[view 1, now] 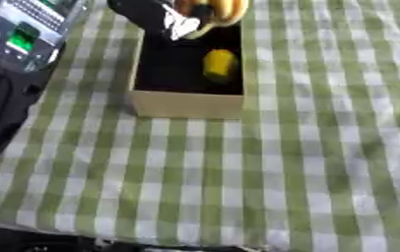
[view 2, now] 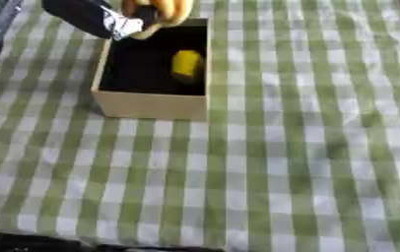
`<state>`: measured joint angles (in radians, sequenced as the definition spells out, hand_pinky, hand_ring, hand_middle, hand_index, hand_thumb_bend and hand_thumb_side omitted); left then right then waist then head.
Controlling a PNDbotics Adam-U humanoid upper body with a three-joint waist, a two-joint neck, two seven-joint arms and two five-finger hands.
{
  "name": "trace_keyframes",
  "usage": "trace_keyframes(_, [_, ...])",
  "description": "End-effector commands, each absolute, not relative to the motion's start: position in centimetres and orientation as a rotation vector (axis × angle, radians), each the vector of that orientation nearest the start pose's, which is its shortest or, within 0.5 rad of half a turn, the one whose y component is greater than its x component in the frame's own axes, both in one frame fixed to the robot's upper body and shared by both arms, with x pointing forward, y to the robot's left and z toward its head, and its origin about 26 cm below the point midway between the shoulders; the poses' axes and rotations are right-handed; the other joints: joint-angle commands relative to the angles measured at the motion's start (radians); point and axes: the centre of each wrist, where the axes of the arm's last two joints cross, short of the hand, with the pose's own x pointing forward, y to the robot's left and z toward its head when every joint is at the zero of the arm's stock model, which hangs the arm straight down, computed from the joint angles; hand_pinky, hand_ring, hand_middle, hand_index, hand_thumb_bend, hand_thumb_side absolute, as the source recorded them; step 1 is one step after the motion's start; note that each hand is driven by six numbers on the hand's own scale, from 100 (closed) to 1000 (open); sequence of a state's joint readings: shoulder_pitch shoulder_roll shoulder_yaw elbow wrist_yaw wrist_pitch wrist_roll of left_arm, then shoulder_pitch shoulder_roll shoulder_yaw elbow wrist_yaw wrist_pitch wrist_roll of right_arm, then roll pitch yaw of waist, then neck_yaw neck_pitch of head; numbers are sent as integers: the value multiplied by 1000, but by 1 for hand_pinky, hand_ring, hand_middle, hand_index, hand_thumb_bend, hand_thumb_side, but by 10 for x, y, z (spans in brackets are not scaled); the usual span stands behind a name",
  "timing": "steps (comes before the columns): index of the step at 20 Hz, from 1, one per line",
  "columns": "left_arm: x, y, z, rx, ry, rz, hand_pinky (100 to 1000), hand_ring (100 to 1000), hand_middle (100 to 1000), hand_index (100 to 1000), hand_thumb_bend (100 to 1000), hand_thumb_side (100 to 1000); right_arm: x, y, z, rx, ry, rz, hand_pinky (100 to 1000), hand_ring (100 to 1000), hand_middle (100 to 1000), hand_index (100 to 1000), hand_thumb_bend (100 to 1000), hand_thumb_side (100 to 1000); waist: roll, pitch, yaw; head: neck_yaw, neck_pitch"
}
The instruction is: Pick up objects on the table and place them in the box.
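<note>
A cardboard box with a dark inside stands on the checked cloth at the upper middle. A small yellow object lies inside it, toward the right wall. My left arm comes in from the upper left. My left hand hangs over the box's far end with its fingers curled round a rounded yellow-orange object, which the top edge partly cuts off. My right hand shows in neither view.
Green-and-white checked cloth covers the table. A grey device with a lit green screen sits beyond the table's left edge, over dark floor. The table's near edge runs along the bottom.
</note>
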<state>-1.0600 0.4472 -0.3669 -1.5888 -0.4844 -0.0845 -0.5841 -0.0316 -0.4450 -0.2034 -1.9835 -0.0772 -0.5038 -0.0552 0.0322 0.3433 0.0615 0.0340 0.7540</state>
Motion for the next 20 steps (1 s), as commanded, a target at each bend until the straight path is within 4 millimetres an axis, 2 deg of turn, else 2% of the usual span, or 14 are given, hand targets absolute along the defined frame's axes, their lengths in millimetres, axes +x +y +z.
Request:
trace_keyframes(1, [391,135,333,-784,2523,2330,558,585,537,646,100,100,261,-352,167,-372,-2561,347,925,824,684,843,100,524,-5,-17,-4,-1,-8])
trace_keyframes(7, [421,142,302,-952,2422,2465,565,600,544,654,136,100,261,-351,167,-368,-2563,332,927,824,683,843,100,525,-4,-15,-9,-5,-9])
trace_keyframes(11, [427,144,295,-971,2411,2469,567,600,545,655,138,100,261,-351,166,-364,-2559,330,927,824,682,843,100,525,-3,-15,-9,-10,-6])
trace_keyframes(13, [429,146,293,-983,2406,2486,585,616,558,672,184,100,261,-351,166,-363,-2558,329,927,824,682,842,100,525,-3,-15,-10,-11,-4])
trace_keyframes(15, [433,148,291,-1006,2370,2530,646,674,615,746,293,106,261,-351,166,-362,-2558,327,926,824,681,842,100,525,-4,-16,-10,-11,-4])
trace_keyframes(17, [435,150,290,-1032,2341,2553,752,786,734,849,386,187,261,-351,166,-361,-2558,326,926,823,680,841,100,525,-4,-17,-10,-12,-5])
trace_keyframes(20, [439,153,289,-1093,2310,2561,816,856,793,899,501,267,261,-350,165,-357,-2555,326,927,824,680,842,100,525,-5,-18,-9,-11,-4])
